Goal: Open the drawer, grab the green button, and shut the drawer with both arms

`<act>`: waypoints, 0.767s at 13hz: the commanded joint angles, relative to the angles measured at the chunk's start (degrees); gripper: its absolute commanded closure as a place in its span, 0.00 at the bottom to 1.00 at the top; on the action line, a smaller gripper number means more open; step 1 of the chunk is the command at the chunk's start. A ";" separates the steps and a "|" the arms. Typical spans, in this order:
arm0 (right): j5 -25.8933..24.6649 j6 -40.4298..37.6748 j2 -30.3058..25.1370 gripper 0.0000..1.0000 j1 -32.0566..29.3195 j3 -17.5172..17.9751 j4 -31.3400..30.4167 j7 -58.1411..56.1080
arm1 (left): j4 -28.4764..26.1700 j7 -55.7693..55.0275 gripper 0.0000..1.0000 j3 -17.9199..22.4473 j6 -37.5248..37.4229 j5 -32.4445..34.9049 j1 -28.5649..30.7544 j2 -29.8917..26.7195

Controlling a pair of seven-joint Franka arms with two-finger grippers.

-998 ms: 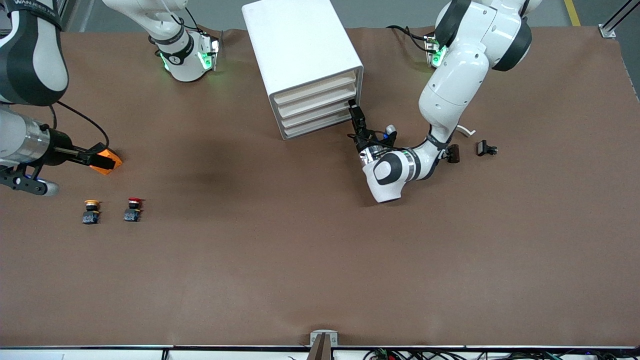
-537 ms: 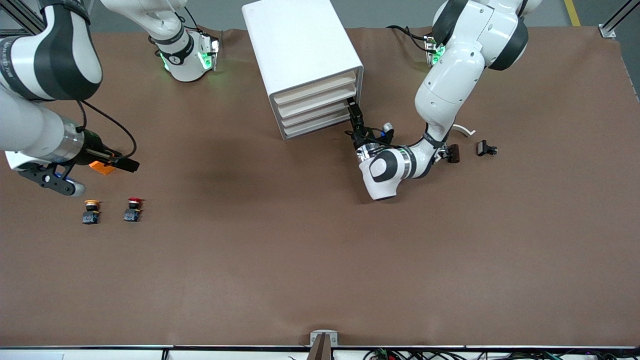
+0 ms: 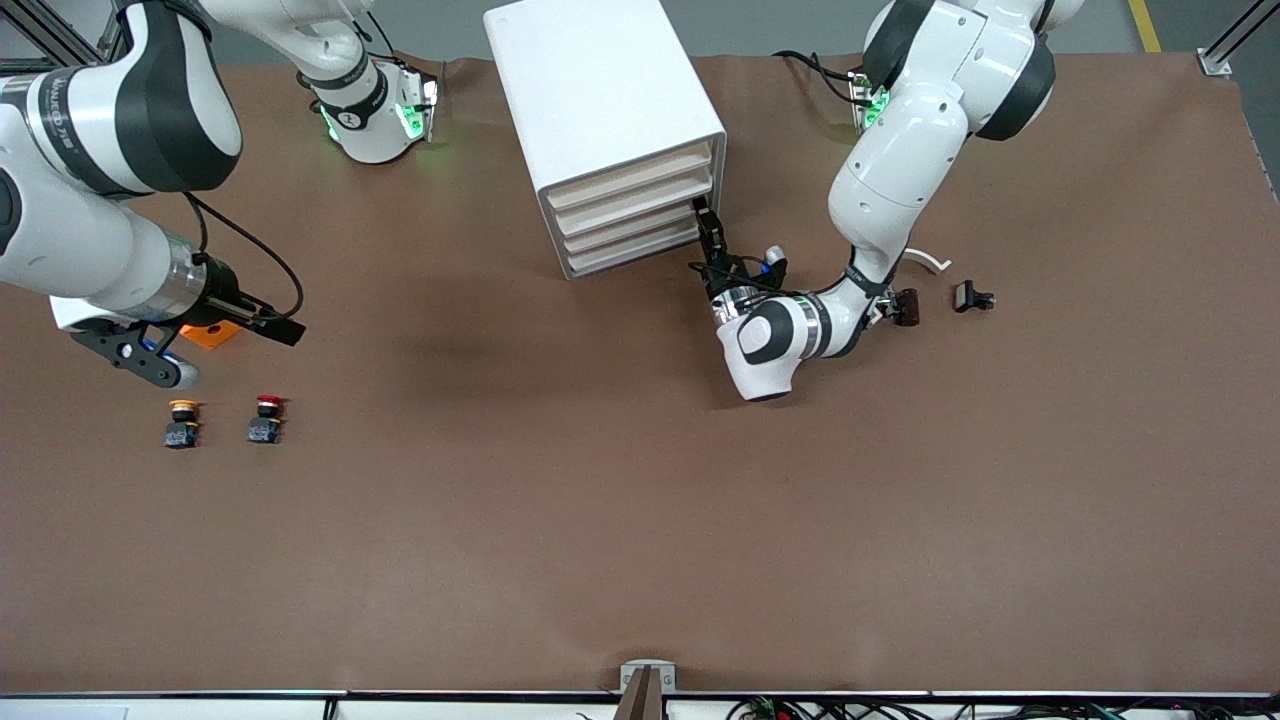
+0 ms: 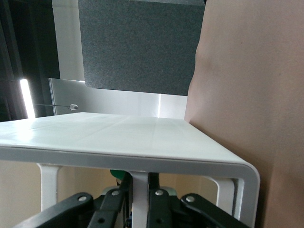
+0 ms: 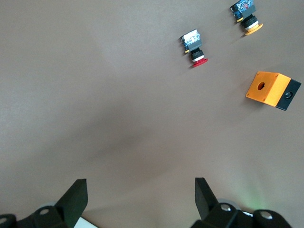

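Note:
The white cabinet [image 3: 600,90] stands at the table's back with four cream drawer fronts, all pushed in. The lowest drawer [image 3: 630,255] is the one nearest the table. My left gripper [image 3: 707,228] is at the lower drawers' end toward the left arm. In the left wrist view it [image 4: 139,202] is shut on a white upright strip of a drawer front [image 4: 139,190]; which drawer I cannot tell. A bit of green [image 4: 118,175], perhaps the button's cap, shows just past the fingers. My right gripper [image 3: 285,330] is open and empty over the table, also in its wrist view [image 5: 141,199].
An orange box [image 3: 210,335] [image 5: 273,90] lies under the right arm. A red-capped button [image 3: 267,415] [image 5: 194,47] and a yellow-capped one [image 3: 183,420] [image 5: 248,16] stand nearer the front camera. Small black parts [image 3: 907,305] [image 3: 972,296] and a white curved piece [image 3: 930,260] lie by the left arm.
My right arm has swung toward the table's middle, its gripper passing over the orange box. My left gripper has hardly moved.

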 commanded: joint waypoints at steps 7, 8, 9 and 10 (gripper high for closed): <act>0.16 -0.16 -0.92 0.00 0.72 -0.22 -0.11 0.91 | 2.18 -0.77 0.85 3.47 -1.05 0.34 0.50 -0.71; 0.16 -0.16 -0.92 0.00 0.72 -0.22 -0.11 0.99 | 2.18 -0.77 0.85 3.74 -1.05 0.34 0.50 -0.89; 0.16 -0.16 -0.92 0.00 0.72 -0.22 -0.11 0.91 | 2.27 -0.68 0.85 3.74 -1.05 0.34 0.94 -0.98; 0.16 -0.16 -0.92 0.00 0.72 -0.22 -0.11 0.91 | 2.36 -0.77 0.85 3.74 -1.05 0.42 1.46 -1.15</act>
